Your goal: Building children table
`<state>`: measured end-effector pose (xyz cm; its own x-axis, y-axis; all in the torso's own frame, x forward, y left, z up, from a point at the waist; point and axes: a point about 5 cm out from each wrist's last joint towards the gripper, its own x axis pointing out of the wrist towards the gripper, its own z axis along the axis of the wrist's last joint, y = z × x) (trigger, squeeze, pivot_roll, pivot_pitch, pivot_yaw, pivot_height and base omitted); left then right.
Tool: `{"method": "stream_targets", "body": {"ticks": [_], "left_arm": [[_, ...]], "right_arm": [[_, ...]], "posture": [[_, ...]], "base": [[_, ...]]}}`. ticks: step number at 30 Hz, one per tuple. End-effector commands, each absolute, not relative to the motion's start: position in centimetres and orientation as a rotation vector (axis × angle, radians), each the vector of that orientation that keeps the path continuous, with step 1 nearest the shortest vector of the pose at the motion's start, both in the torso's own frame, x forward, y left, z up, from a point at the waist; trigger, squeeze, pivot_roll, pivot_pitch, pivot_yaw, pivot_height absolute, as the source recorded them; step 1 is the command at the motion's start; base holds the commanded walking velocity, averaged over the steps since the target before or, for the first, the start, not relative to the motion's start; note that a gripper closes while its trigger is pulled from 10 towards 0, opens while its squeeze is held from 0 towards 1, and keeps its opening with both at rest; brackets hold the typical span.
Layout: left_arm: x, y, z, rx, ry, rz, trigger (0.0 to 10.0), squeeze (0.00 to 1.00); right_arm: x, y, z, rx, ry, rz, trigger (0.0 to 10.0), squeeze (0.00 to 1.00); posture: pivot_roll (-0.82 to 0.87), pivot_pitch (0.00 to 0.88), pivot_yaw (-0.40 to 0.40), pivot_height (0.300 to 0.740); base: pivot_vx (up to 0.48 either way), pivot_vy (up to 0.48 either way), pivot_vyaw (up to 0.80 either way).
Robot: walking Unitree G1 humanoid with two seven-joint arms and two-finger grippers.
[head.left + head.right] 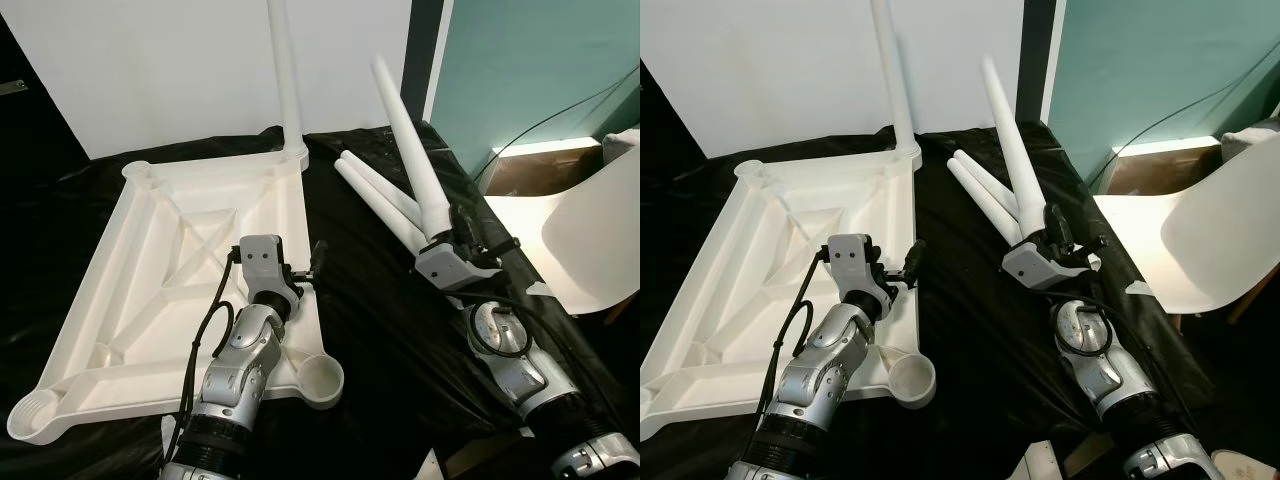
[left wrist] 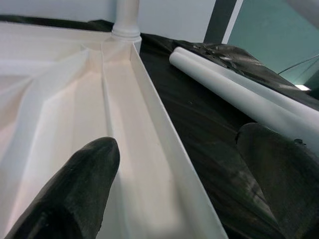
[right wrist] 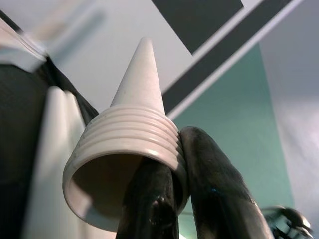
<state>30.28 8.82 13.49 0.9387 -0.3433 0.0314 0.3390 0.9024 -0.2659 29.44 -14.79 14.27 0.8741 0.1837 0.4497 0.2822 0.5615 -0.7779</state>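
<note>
A white tabletop [image 1: 150,260] lies upside down on a black sheet. One white leg [image 1: 287,80] stands upright in its far right corner socket. Two more legs [image 1: 375,195] lie side by side on the sheet to its right. My left gripper [image 1: 302,270] is open and straddles the tabletop's right rim [image 2: 164,149], one finger [image 2: 75,189] over the inside and the other over the sheet. My right gripper [image 1: 447,228] is shut on the threaded end of a third tapered leg [image 1: 405,130], which points up and away. One finger [image 3: 214,184] presses outside the threads [image 3: 134,134], the other sits inside the hollow end.
Open corner sockets show at the near right [image 1: 320,378], near left [image 1: 35,412] and far left [image 1: 140,172] of the tabletop. A white chair [image 1: 590,240] and a cardboard box [image 1: 530,170] stand to the right. A white wall closes the back.
</note>
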Motion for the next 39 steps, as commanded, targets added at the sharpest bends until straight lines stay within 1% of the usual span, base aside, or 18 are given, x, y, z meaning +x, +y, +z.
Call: {"method": "stream_targets", "body": {"ticks": [1, 3, 4, 9, 10, 11, 12, 13, 14, 16, 17, 19, 20, 22, 23, 28, 33, 39], "left_arm": [[30.0, 8.0, 13.5, -0.272, -0.001, -0.533, 10.0, 0.00], [30.0, 8.0, 13.5, -0.272, -0.001, -0.533, 10.0, 0.00], [30.1, 8.0, 13.5, -0.272, -0.002, -0.535, 10.0, 0.00], [30.1, 8.0, 13.7, -0.289, -0.008, -0.548, 10.0, 0.00], [30.0, 8.0, 13.9, -0.331, -0.014, -0.569, 10.0, 0.00], [30.0, 8.0, 13.9, -0.331, -0.014, -0.569, 10.0, 0.00], [29.9, 7.8, 14.4, -0.420, -0.013, -0.614, 10.0, 0.00], [29.7, 7.8, 15.2, -0.581, -0.019, -0.673, 10.0, 0.00], [29.7, 7.8, 15.2, -0.581, -0.019, -0.673, 10.0, 0.00], [29.4, 8.0, 16.8, -0.830, -0.052, -0.761, 10.0, 0.00], [29.4, 8.0, 16.8, -0.830, -0.052, -0.761, 10.0, 0.00], [29.4, 8.6, 18.6, -1.034, -0.121, -0.827, 10.0, 0.00], [29.3, 9.0, 19.3, -1.104, -0.156, -0.853, 10.0, 0.00], [29.3, 9.4, 19.9, -1.156, -0.191, -0.872, 10.0, 0.00], [29.4, 9.9, 20.7, -1.211, -0.241, -0.891, 10.0, 0.00], [29.6, 10.1, 21.0, -1.228, -0.247, -0.886, 10.0, 0.00], [30.2, 9.2, 20.7, -1.163, -0.173, -0.858, 10.0, 0.00], [30.8, 8.6, 19.9, -1.119, -0.101, -0.819, 10.0, 0.00]], "right_arm": [[29.1, -14.1, 14.7, -0.967, -0.583, -0.046, 9.5, 0.00], [29.1, -14.1, 14.7, -0.967, -0.583, -0.046, 9.5, 0.00], [29.1, -13.6, 14.9, -0.978, -0.611, -0.015, 10.0, 0.00], [28.6, -12.5, 15.2, -0.999, -0.703, 0.081, 10.0, 0.00], [28.3, -12.3, 15.3, -1.023, -0.753, 0.112, 10.0, 0.00], [28.3, -12.3, 15.3, -1.023, -0.753, 0.112, 10.0, 0.00], [28.0, -12.2, 15.4, -1.046, -0.796, 0.131, 10.0, 0.00], [27.8, -12.3, 15.4, -1.064, -0.826, 0.143, 10.0, 0.00], [27.8, -12.3, 15.4, -1.064, -0.826, 0.143, 10.0, 0.00], [27.7, -12.3, 15.4, -1.073, -0.865, 0.162, 10.0, 0.00], [27.7, -12.3, 15.4, -1.073, -0.865, 0.162, 10.0, 0.00], [27.6, -11.9, 15.4, -1.083, -0.906, 0.195, 10.0, 0.00], [27.6, -11.7, 15.3, -1.089, -0.918, 0.212, 10.0, 0.00], [27.7, -11.5, 15.2, -1.098, -0.931, 0.231, 10.0, 0.00], [27.8, -11.2, 14.9, -1.112, -0.946, 0.272, 10.0, 0.00], [27.9, -11.0, 14.7, -1.116, -0.956, 0.302, 10.0, 0.00], [28.2, -10.1, 14.4, -1.135, -1.001, 0.386, 10.0, 0.00], [28.3, -9.9, 14.6, -1.139, -1.046, 0.383, 10.0, 0.00]], "posture": [[0.01, 0.000, 0.071, 0.740], [0.01, 0.000, 0.071, 0.740], [0.01, 0.000, 0.070, 0.740], [0.01, 0.000, 0.068, 0.740], [0.02, 0.000, 0.065, 0.740], [0.02, 0.000, 0.065, 0.740], [0.02, 0.000, 0.059, 0.740], [0.03, 0.000, 0.052, 0.740], [0.03, 0.000, 0.052, 0.740], [0.03, 0.000, 0.050, 0.740], [0.03, 0.000, 0.050, 0.740], [0.04, 0.000, 0.048, 0.740], [0.04, 0.000, 0.048, 0.740], [0.04, 0.000, 0.043, 0.740], [0.04, 0.000, 0.041, 0.740], [0.04, 0.000, 0.039, 0.740], [0.05, 0.000, 0.039, 0.740], [0.05, 0.000, 0.041, 0.740]], "base": [[0.000, 0.000, 0.00], [0.000, 0.000, 0.00], [0.000, 0.000, 0.00], [0.000, 0.000, 0.00], [0.000, 0.000, 0.00], [0.000, 0.000, 0.00], [0.000, 0.000, 0.00], [0.000, 0.000, 0.00], [0.000, 0.000, 0.00], [0.000, 0.000, 0.00], [0.000, 0.000, 0.00], [0.000, 0.000, 0.00], [0.000, 0.000, 0.00], [0.000, 0.000, 0.00], [0.000, 0.000, 0.00], [0.000, 0.000, 0.00], [0.000, 0.000, 0.00], [0.000, 0.000, 0.00]]}}
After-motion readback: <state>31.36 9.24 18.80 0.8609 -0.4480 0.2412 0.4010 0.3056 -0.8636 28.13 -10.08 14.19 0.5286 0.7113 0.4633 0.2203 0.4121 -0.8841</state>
